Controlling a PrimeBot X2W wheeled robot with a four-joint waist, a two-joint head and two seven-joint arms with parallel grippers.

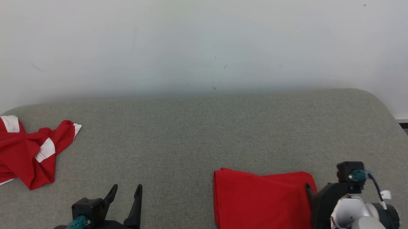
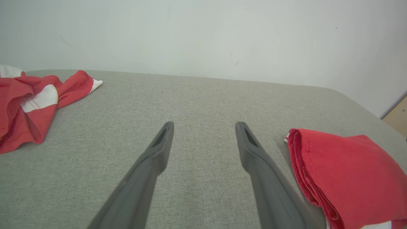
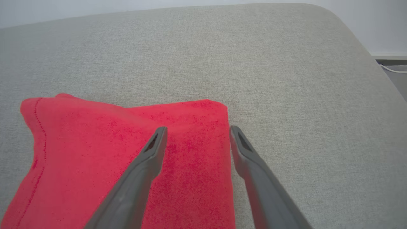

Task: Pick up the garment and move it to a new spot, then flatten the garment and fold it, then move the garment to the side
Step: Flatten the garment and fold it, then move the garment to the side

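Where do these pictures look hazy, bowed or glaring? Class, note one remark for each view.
Head view: the far edge of the grey surface melts hazily into the wall. Left wrist view: that edge bows slightly, a wide-angle effect. Right wrist view: even light, folded red garment crisp, no glare.

The folded red cloth garment (image 1: 260, 201) at 5 o'clock in the head view is bright red and partly white, with matching red stitching along its hem. The crumpled red garment with white bands (image 1: 22, 152) at 9 o'clock mixes that red with white panels. Both lie on the heathered grey-green woven table (image 1: 190, 127) under a plain off-white wall (image 1: 193, 36). The left hand (image 1: 127, 188) and right hand (image 3: 198, 130) have matt dark grey fingers, and the black block on each wrist carries a teal connector (image 1: 358, 174).
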